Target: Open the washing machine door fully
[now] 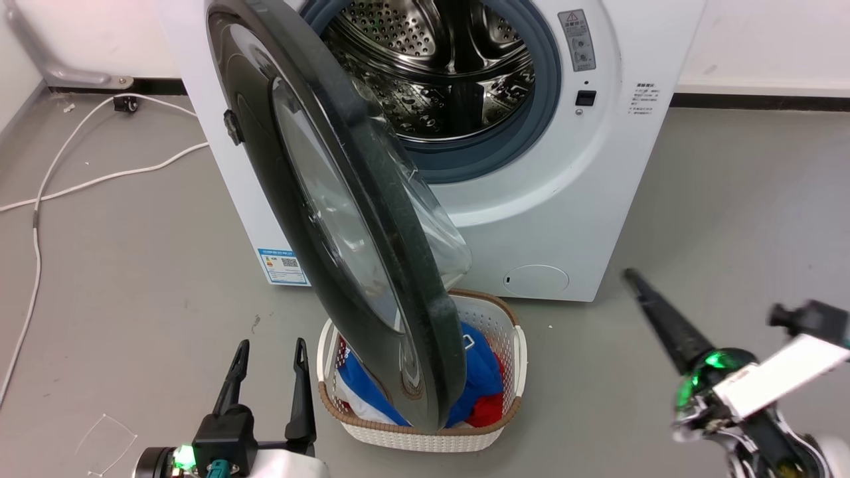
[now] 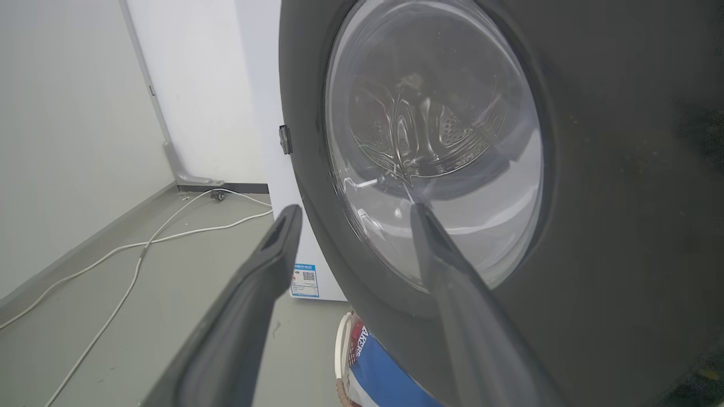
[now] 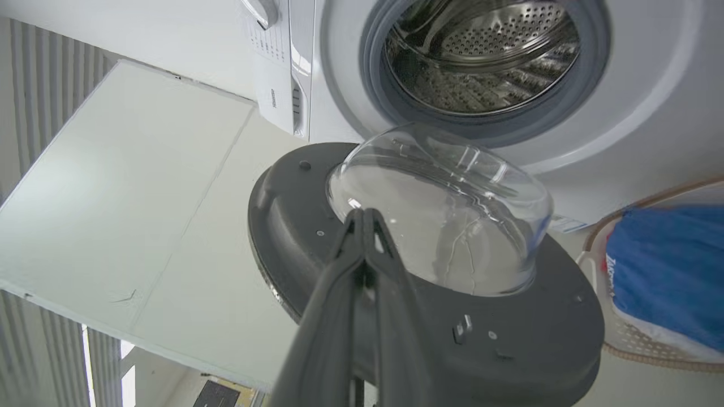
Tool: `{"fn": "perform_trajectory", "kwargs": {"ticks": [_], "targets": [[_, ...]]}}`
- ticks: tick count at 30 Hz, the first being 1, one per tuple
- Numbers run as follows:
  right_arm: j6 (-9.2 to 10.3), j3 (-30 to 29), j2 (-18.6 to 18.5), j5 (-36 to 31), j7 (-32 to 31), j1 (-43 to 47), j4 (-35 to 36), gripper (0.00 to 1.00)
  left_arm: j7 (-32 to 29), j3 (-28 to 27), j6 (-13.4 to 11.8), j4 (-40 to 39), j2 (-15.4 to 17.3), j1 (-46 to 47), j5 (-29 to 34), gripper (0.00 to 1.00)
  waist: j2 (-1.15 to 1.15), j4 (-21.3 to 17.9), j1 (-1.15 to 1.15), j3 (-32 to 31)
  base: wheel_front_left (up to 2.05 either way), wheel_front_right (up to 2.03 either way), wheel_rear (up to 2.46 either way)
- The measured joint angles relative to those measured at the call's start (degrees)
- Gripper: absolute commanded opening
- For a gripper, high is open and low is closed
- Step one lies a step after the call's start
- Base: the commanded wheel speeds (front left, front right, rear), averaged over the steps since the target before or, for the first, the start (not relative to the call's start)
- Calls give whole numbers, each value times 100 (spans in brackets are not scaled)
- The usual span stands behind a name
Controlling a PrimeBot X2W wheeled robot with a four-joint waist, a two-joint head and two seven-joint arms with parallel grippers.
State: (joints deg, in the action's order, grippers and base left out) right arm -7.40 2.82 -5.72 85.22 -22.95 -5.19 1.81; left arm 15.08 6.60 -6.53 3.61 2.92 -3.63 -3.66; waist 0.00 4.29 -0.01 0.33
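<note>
The left gripper point(image 1: 271, 345) has its fingers point(image 1: 302, 385) spread wide with nothing between them. In the head view they point up at the lower left, just left of the basket point(image 1: 520, 345) and of the door's lower part. In the left wrist view this gripper point(image 2: 355, 212) points at the outer face of the door point(image 2: 594, 169). One finger there overlaps the clear glass and the other lies off the door's black rim, over the floor. Whether either touches the door cannot be told.

The right gripper point(image 1: 634, 282) has its fingers pressed together, gripping nothing. In the head view it sits at the lower right, angled up and to the left, well apart from the door point(image 1: 345, 219). In the right wrist view this gripper point(image 3: 362, 215) points at the door's inner face point(image 3: 509, 339), with its tips in line with the base of the glass bowl point(image 3: 441, 215).

The door stands swung out from the washer point(image 1: 564, 199), hinged at the washer's left and nearly edge-on to the head camera. Its bowl faces right and its lower edge hangs over the basket, which holds blue and red clothes point(image 1: 485, 378). Behind it the steel drum point(image 1: 451, 66) lies uncovered. A white cable point(image 1: 66, 186) trails over the grey floor point(image 1: 133, 265) at the left.
</note>
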Motion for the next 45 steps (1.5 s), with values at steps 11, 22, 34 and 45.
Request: {"fn": "perform_trajectory", "kwargs": {"ticks": [11,22,34,45], "targets": [[-9,742,-1026,-3476,3713,559,241,0,0,-105,-1,-46,1,-121,38,100,0,-78,0,-92,0,0,0],[-10,27,-233,-7656,3804,930,483,0,0,-113,4,-67,-1,-168,57,100,0,-103,1,-113,0,0,0],[-10,-565,263,-8242,3802,1607,-46,100,0,-69,-10,-54,1,-164,40,100,0,-14,1,-160,0,0,0],[-11,-544,279,-7925,3802,1612,-124,100,0,-127,-21,-59,1,-169,30,100,0,-39,0,-196,0,0,0]]}}
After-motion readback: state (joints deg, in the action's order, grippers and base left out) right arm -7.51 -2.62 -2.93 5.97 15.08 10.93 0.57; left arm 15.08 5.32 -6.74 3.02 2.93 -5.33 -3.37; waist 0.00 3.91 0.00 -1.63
